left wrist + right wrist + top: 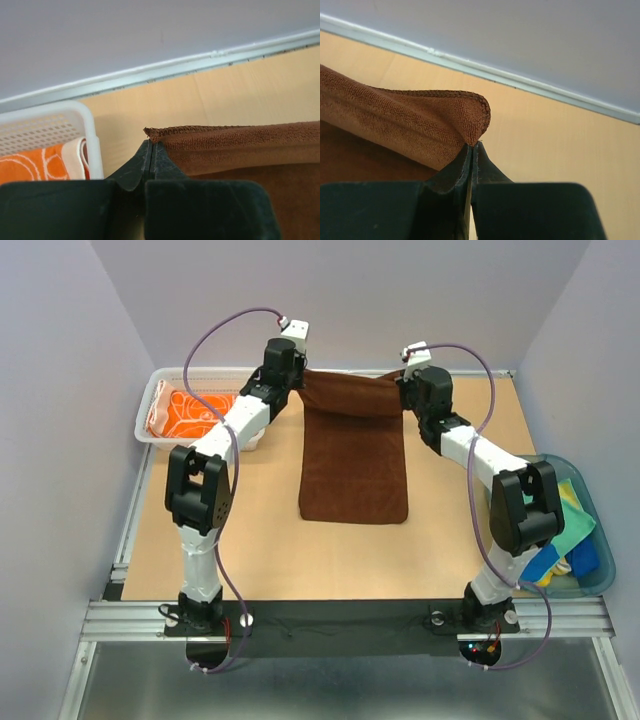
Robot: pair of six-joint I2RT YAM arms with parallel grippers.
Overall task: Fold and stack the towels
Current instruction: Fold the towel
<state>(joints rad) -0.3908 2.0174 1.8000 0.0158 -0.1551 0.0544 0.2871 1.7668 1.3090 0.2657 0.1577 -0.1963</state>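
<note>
The pale wooden tabletop (450, 540) carries a dark brown terry towel (353, 455). Its near half lies flat and its far hem is lifted and sagging, probably ready to be folded over. Left of that towel, a white mesh basket (150, 410) holds an orange circle-print towel (190, 412) (apparently folded). The left tool (151, 145) and right tool (474, 146) each pinch a far corner of the brown towel.

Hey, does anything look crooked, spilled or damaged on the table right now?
Nothing stands out. The brown towel lies straight on the table, its two far corners pinched by the left gripper and right gripper, with the edge between them sagging slightly. The orange towel sits inside the white basket.
</note>
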